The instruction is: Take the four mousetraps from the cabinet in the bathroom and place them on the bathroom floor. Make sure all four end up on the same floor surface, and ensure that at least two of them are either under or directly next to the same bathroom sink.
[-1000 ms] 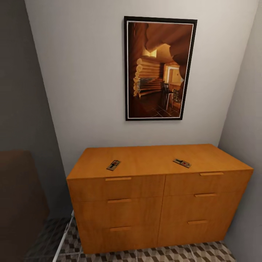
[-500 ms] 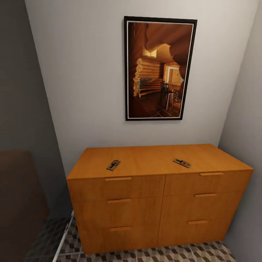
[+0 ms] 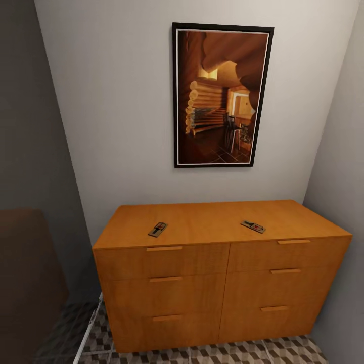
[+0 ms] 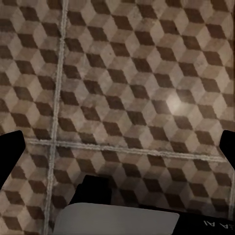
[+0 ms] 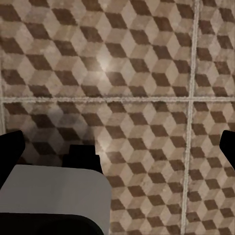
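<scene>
Framed picture (image 3: 222, 95) on wall above cabinet (image 3: 217, 283).
Two flat mousetraps (image 3: 157, 229) near cabinet's front edge, well apart; both grippers (image 4: 117, 147) (image 5: 120, 142) spread wide, empty, over tiled floor (image 4: 127, 73).

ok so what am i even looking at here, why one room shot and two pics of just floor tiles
These are simulator renders from a wheeled robot with two arms. The room shot comes from its head camera: an orange-brown cabinet stands against the wall under a framed picture, with two mousetraps lying on its top, one to the left and one to the right. The other two pictures come from cameras near each gripper, pointing down at the cube-patterned bathroom floor. The dark shapes at the edges are the fingertips of the left gripper and right gripper, spread wide apart. Both grippers are open and hold nothing.
</scene>
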